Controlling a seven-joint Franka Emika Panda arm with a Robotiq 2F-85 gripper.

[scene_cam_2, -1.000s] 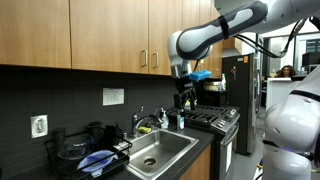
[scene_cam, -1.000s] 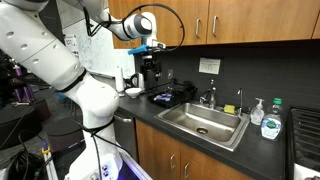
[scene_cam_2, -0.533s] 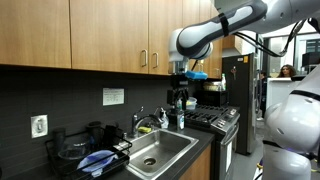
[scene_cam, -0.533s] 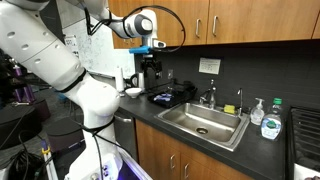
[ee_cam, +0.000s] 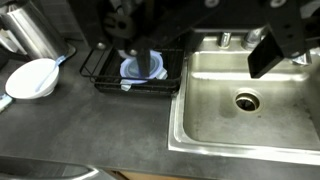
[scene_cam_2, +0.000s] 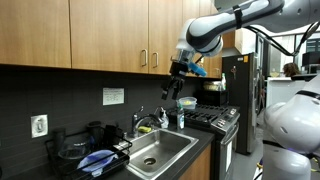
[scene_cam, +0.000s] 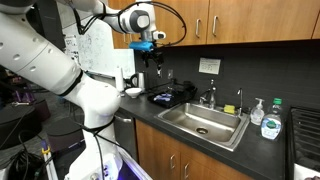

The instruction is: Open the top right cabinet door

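Wooden upper cabinets run along the wall, in both exterior views. Two doors meet at a pair of vertical metal handles (scene_cam: 208, 25), also seen from the opposite side (scene_cam_2: 150, 60). The door right of the handles (scene_cam: 260, 18) is shut. My gripper (scene_cam: 155, 62) hangs in the air below the cabinet row and left of the handles, and it touches nothing. It also shows from the other side (scene_cam_2: 174, 88), tilted, just below the cabinets. In the wrist view the gripper (ee_cam: 205, 48) is open and empty, with one dark finger (ee_cam: 272, 48) over the sink.
A steel sink (scene_cam: 205, 122) with a faucet (scene_cam: 211, 95) sits in the dark counter. A black dish rack (ee_cam: 135, 72) holds a blue-white item. A white bowl (ee_cam: 30, 78) and a soap bottle (scene_cam: 270, 124) stand on the counter. A stove (scene_cam_2: 215, 118) is beyond the sink.
The gripper has risen from above the counter items toward the underside of the cabinets and has tilted. The cabinet doors have not moved.
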